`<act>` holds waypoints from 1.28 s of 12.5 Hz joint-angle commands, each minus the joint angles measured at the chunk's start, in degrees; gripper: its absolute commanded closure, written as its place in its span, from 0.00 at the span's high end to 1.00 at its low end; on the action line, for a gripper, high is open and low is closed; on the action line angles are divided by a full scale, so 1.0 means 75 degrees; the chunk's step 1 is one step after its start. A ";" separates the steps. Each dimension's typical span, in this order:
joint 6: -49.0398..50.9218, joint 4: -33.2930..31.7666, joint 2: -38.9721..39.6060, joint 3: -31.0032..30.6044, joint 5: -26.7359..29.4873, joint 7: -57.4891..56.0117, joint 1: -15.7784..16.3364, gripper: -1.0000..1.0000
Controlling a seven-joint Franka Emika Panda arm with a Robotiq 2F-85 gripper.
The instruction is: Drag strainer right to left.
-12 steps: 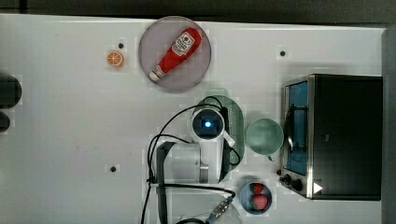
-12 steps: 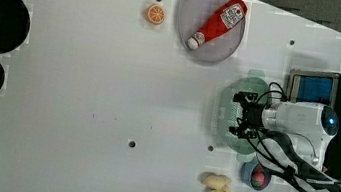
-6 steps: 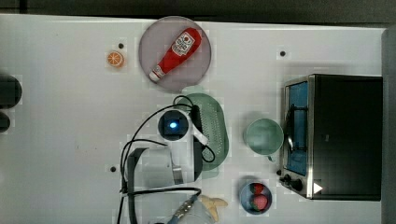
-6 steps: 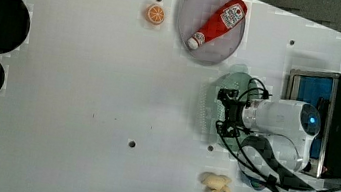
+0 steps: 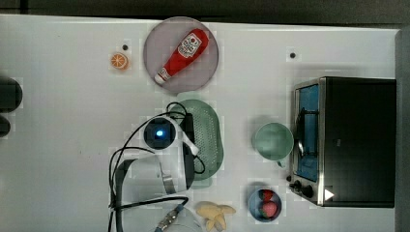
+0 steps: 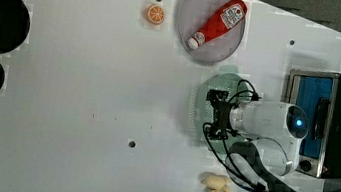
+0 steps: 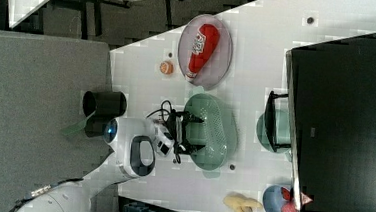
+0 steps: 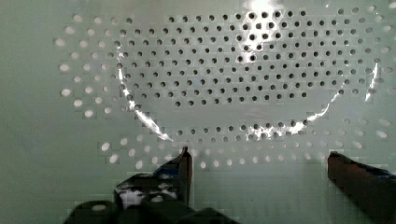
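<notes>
The pale green oval strainer [image 5: 208, 137] lies on the white table just below the grey plate in the top view. It also shows in the right view [image 7: 219, 133] and partly under the arm in the left view [image 6: 199, 105]. My gripper [image 5: 189, 145] reaches down into the strainer at the side toward the top view's left. In the right view the gripper [image 7: 194, 132] has its black fingers spread over the bowl. In the wrist view the perforated bowl [image 8: 233, 70] lies close ahead, and the gripper [image 8: 261, 163] is open with one fingertip [image 8: 183, 170] against the inside.
A round green cup [image 5: 273, 141] stands at the top view's right of the strainer, beside a toaster oven [image 5: 348, 140]. Above is the grey plate [image 5: 209, 63] with a ketchup bottle [image 5: 183, 55]. An orange slice [image 5: 119, 61], bananas [image 5: 214, 215] and a fruit bowl [image 5: 265, 204] lie around.
The arm and the strainer have slid together toward the top view's left, away from the cup. The gap between strainer and cup has widened.
</notes>
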State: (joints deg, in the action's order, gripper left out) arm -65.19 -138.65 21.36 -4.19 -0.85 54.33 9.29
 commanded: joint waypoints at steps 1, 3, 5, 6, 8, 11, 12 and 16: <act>0.0189 0.0202 -0.0112 -0.0302 0.0107 0.1514 0.0669 1.00; 0.0192 0.0325 -0.0050 -0.0380 0.0116 0.1773 0.0922 1.00; 0.0196 0.0531 0.0125 -0.0406 0.0131 0.1959 0.1193 1.00; 0.0193 0.0676 0.0240 -0.0408 0.0197 0.2055 0.1332 1.00; 0.0195 0.0988 0.0467 -0.0412 0.0490 0.2160 0.1613 1.00; 0.0198 0.1425 0.0750 -0.0412 0.0952 0.2159 0.2020 1.00; 0.0200 0.1575 0.0842 -0.0412 0.1040 0.2200 0.2139 1.00; 0.0256 0.2150 0.1215 -0.0412 0.1123 0.2687 0.2590 1.00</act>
State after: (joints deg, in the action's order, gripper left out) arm -62.56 -123.54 31.81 -7.14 7.79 70.44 27.58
